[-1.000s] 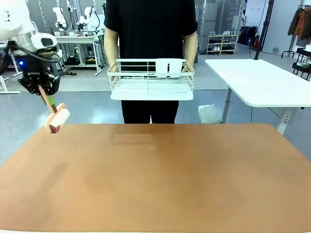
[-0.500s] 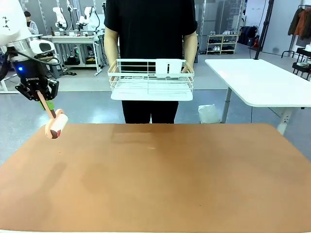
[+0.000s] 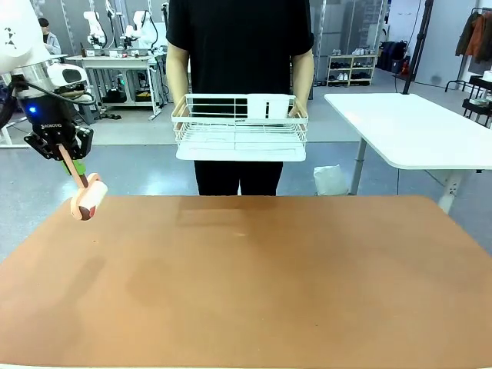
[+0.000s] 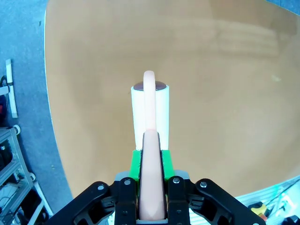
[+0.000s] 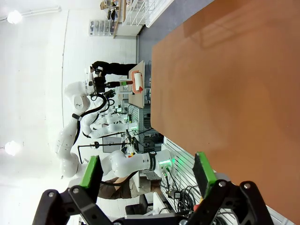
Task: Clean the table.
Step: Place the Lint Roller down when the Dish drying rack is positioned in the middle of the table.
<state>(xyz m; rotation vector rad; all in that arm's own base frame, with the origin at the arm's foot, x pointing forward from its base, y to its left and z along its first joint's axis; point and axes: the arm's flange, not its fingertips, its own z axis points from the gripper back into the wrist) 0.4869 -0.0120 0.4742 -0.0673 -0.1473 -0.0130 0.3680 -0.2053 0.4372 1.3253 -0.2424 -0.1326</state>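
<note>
Left gripper (image 3: 71, 157) clamped on pink-handled white lint roller (image 3: 90, 197) above reddish-brown matte table (image 3: 254, 284) — poised for rolling, I think; right gripper (image 5: 147, 171) stands apart.

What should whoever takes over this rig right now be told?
Left gripper: shut on the handle of a lint roller, which hangs at the far left corner of the table; whether the roll touches the top cannot be told.
Right gripper: open, holding nothing, off the table's edge.
A person stands at the far side holding a white wire rack off the table.
Done: roller is gripped and brought to the table.
Left: probably rolling it across the top.
</note>
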